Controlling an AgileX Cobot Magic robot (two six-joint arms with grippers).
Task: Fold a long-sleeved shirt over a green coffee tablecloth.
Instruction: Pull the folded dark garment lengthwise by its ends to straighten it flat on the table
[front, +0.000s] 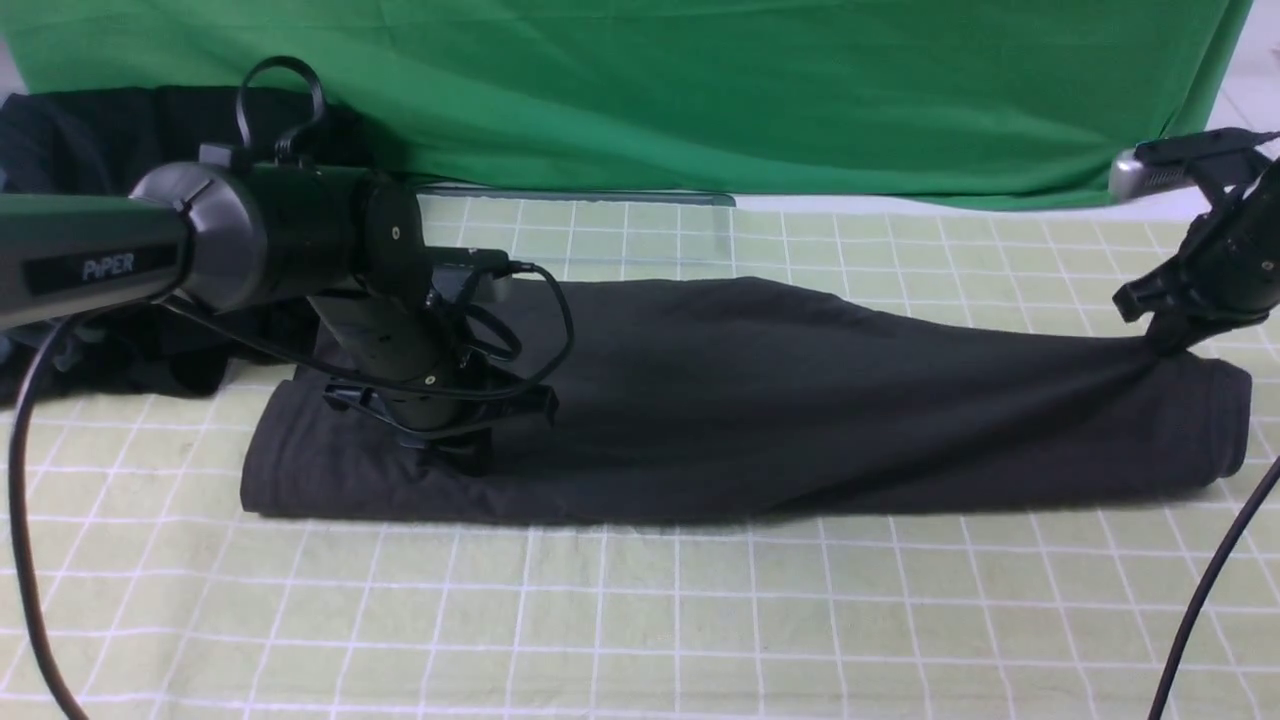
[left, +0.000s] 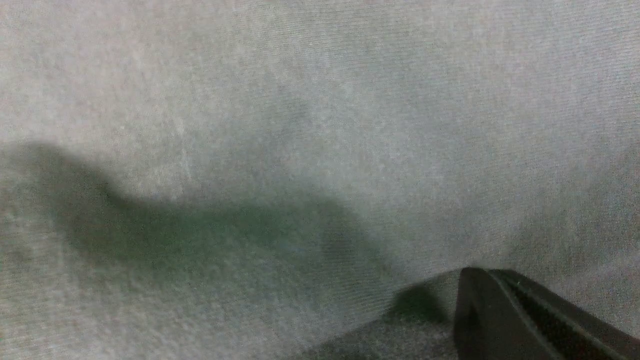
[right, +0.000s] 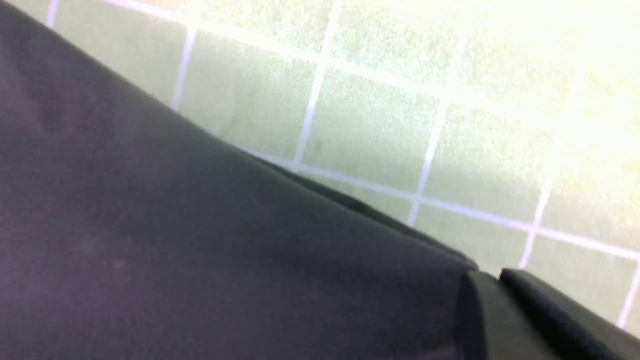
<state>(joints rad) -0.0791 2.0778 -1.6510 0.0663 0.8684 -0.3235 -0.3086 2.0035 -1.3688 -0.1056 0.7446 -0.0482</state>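
Long-sleeved shirt: front shows whole strip; left wrist, only weave.

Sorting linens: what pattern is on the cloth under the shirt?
The tablecloth is pale yellow-green with a white grid; front view.

The long-sleeved shirt is matt charcoal jersey, and up close its knit looks finely ribbed. The green coffee tablecloth is pale, matt cloth with a printed white grid. My left arm housing is smooth black plastic with a dull sheen.
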